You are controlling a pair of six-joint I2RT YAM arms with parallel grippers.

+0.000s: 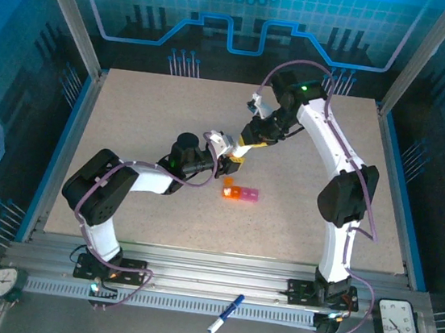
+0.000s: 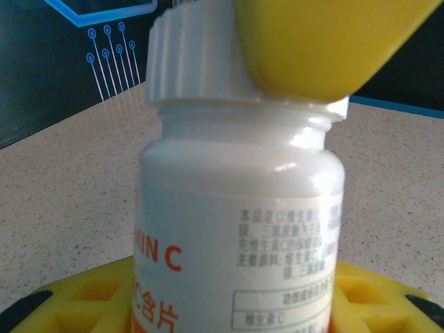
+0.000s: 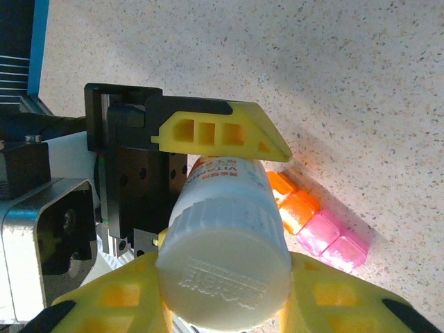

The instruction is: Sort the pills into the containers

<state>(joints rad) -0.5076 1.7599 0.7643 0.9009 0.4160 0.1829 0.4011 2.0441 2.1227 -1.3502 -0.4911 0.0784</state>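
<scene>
Subject: the containers (image 3: 313, 223), one short strip of small square translucent plastic cells joined in a row. Two cells are orange and two are pink. The orange half is the end closer to the vitamin C bottle (image 3: 223, 201). The plastic catches the light and glows. The lid of the end orange cell stands open; the others look closed, though I cannot tell for certain.

Position: the strip lies flat on the speckled beige surface (image 1: 130, 123). In the top view the containers (image 1: 239, 193) sit just beside the bottle, on the side towards the arm bases, and nothing touches them. In the right wrist view they lie on the surface below the bottle and to its right, near it but apart.

Hands: the left hand (image 2: 236, 309) is pressed onto the white body of the bottle (image 2: 236, 222), with one yellow finger (image 3: 215, 132) flat against the label side. The right hand (image 3: 222, 309) pinches the ribbed white cap (image 3: 222, 267), and its yellow fingertip (image 2: 326, 41) rests on the cap (image 2: 194, 62). Both hands meet at the bottle above the surface: left hand (image 1: 229, 164), right hand (image 1: 246, 145).
</scene>
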